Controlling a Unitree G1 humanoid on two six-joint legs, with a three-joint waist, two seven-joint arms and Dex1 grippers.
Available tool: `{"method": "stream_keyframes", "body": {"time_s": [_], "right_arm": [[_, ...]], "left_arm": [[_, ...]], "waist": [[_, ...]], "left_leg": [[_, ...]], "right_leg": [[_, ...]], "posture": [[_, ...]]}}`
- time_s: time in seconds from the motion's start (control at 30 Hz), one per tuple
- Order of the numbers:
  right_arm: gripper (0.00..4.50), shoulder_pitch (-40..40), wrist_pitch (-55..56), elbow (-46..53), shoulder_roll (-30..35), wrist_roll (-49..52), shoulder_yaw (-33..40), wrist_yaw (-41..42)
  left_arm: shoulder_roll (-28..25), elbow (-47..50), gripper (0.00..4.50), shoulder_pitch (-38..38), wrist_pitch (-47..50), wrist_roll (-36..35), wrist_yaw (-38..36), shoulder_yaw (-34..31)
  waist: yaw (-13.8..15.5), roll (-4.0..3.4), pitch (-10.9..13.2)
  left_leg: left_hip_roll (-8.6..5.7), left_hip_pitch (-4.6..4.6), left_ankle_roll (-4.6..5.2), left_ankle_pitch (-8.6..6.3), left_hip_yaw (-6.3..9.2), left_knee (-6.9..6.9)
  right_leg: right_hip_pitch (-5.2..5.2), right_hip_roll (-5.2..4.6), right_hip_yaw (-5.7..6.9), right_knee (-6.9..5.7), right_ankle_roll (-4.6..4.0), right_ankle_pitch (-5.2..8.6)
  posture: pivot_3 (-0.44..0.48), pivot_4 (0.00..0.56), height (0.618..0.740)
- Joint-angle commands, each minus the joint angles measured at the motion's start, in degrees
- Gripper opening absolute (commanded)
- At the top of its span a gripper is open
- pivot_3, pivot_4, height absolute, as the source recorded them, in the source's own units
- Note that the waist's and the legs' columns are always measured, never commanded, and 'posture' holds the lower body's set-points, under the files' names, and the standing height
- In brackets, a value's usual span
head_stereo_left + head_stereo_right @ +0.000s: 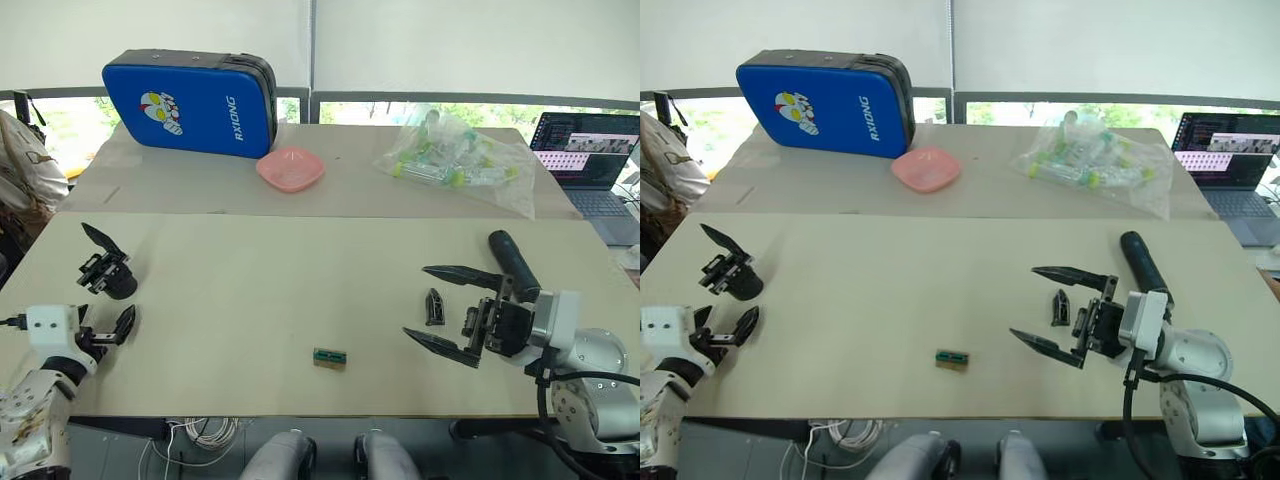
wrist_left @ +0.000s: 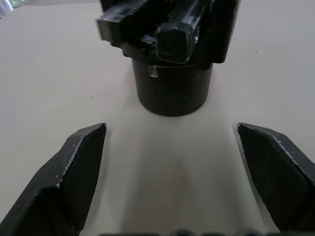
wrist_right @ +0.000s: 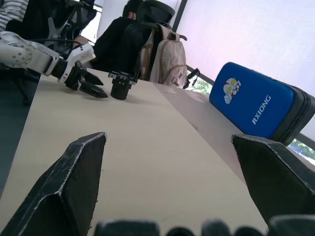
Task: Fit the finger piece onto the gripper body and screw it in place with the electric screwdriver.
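Observation:
The gripper body (image 1: 108,272) stands at the table's left side, one pointed finger sticking up and back. My left gripper (image 1: 105,323) sits just in front of it, open; in the left wrist view the body's round base (image 2: 172,91) stands a short way beyond the two spread fingertips, untouched. On the right lies the finger piece (image 1: 434,306), a small black wedge. My right gripper (image 1: 415,300) is open beside it, its long fingers reaching past the piece on either side without holding it. The electric screwdriver (image 1: 512,262) lies just behind the right gripper.
A small green-and-tan block (image 1: 329,357) lies near the front edge at the centre. At the back are a blue case (image 1: 190,103), a pink bowl (image 1: 290,168), a plastic bag of tubes (image 1: 455,158) and a laptop (image 1: 588,150). A seated person (image 3: 123,37) is beyond the left end.

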State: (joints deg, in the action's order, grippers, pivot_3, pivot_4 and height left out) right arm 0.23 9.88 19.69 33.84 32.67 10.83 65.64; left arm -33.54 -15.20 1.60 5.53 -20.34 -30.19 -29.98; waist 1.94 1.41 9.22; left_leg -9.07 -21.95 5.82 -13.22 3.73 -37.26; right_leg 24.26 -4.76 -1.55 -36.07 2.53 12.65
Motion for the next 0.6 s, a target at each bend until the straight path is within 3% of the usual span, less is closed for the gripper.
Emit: {"method": "stream_keyframes", "body": {"time_s": [0.03, 0.6], "right_arm": [[4.47, -0.5, 1.6, 0.9, 0.2, 0.2, 0.8, -0.3], [4.47, 0.7, 1.5, 2.1, 0.7, -0.4, 1.1, -1.8]], "left_arm": [[-1.5, -3.2, 4.5, -3.5, -1.1, 1.2, -0.6, 1.6], [-1.4, -17.9, 4.5, -15.1, -8.8, 4.7, -0.5, 5.4]], "waist": [[0.2, -0.02, 0.0], [0.7, -0.22, -0.1]], "left_leg": [[0.0, 0.0, 0.0, 0.0, 0.0, 0.0], [0.01, 0.03, -0.14, 0.1, 0.01, 0.0]], "right_leg": [[0.0, -0.01, 0.03, 0.0, 0.0, 0.0], [-0.02, -0.07, 0.11, -0.05, -0.05, -0.2]], "posture": [[0.0, 0.15, 0.74], [0.0, 0.15, 0.74]]}}
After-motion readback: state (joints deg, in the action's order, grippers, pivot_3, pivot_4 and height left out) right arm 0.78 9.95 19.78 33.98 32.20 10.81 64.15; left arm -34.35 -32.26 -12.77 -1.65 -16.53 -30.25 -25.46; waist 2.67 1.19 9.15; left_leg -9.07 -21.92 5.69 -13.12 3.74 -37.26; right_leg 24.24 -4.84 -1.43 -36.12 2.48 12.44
